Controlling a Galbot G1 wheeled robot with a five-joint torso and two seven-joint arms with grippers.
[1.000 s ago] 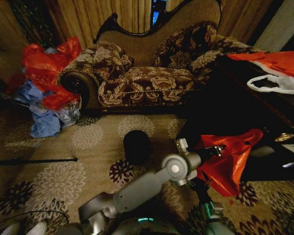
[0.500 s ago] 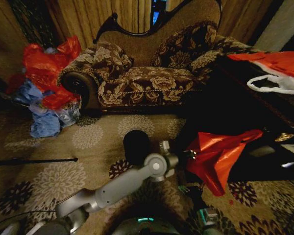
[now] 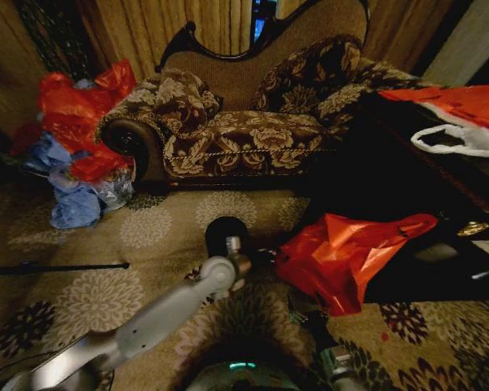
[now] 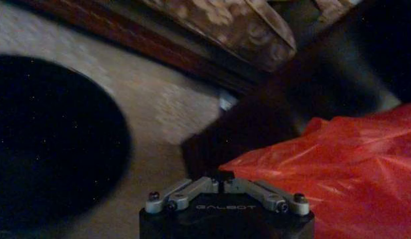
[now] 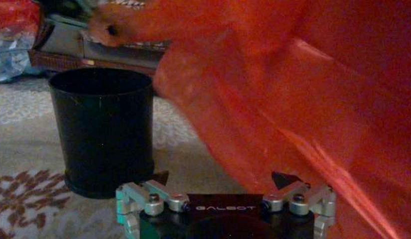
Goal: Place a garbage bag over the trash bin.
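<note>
The trash bin (image 3: 226, 236), a small black cylinder, stands upright on the patterned carpet in front of the sofa; it is also in the right wrist view (image 5: 104, 129) and the left wrist view (image 4: 52, 144). The garbage bag (image 3: 342, 254) is glossy red and hangs stretched just right of the bin. My left gripper (image 3: 257, 259) is beside the bin's right side, shut on the bag's near edge (image 4: 338, 169), with its fingers meeting (image 4: 223, 175). Under the bag's lower end, my right gripper (image 3: 308, 314) stands open, and the bag (image 5: 292, 99) hangs over its right finger (image 5: 222, 178).
A brocade sofa (image 3: 244, 130) runs along the back. A heap of red and blue bags (image 3: 73, 147) lies at the left. The dark table (image 3: 424, 171) on the right carries a red-orange and a white bag. A thin black rod (image 3: 57, 267) lies on the carpet.
My left arm has swung left to the bin, drawing the bag's edge with it. The bag has spread wider and sits lower. The bin has not moved.
</note>
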